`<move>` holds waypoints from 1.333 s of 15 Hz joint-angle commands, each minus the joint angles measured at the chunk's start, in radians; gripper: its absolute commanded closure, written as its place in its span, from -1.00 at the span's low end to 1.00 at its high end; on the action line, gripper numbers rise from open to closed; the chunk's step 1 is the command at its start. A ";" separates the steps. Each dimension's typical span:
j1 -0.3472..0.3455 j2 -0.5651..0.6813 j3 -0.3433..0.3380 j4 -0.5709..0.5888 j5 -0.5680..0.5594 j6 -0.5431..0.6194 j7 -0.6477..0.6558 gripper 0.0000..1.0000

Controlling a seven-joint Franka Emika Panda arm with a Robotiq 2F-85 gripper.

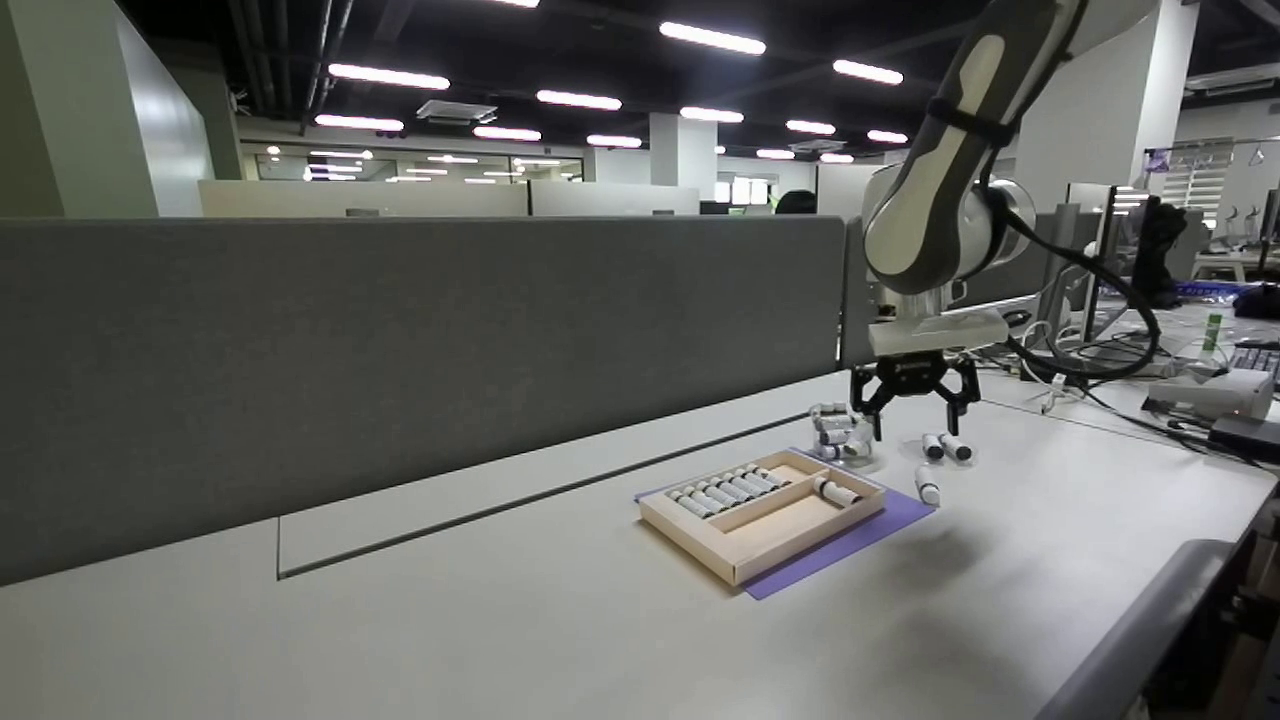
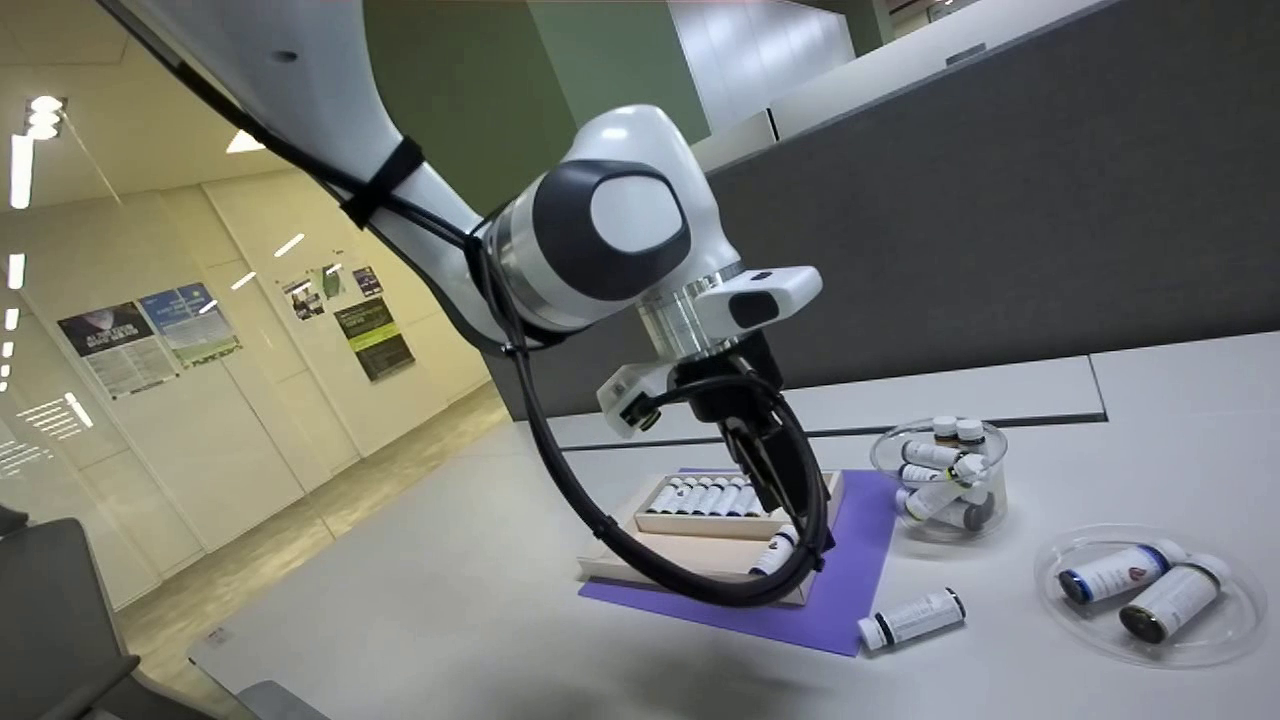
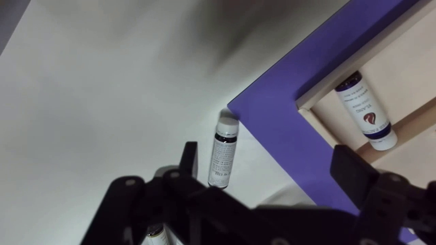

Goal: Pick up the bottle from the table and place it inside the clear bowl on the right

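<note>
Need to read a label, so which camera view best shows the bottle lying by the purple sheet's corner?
The wrist view: the bottle looks largest there, its label showing rows of print and seemingly a date. Both exterior views show the bottle whole, but smaller, its print unreadable.

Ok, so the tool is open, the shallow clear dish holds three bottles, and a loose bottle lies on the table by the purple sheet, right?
Not quite: the shallow clear dish holds two bottles, not three, as an exterior view shows. The tool is open, and a loose bottle lies on the table by the purple sheet.
</note>
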 commanded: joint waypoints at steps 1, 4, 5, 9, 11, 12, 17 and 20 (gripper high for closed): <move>0.016 0.000 -0.010 0.002 0.013 -0.002 -0.008 -1.00; 0.018 -0.004 -0.009 0.003 0.014 -0.002 -0.008 -1.00; 0.018 -0.004 -0.009 0.003 0.014 -0.002 -0.008 -1.00; -0.048 0.082 0.002 0.033 0.170 0.184 0.006 -1.00; -0.079 0.134 0.012 0.058 0.251 0.250 -0.021 -1.00; -0.089 0.160 0.013 0.072 0.281 0.271 -0.026 -1.00; -0.104 0.274 0.006 0.152 0.361 0.278 -0.050 -1.00; -0.109 0.316 0.017 0.194 0.382 0.262 -0.069 -1.00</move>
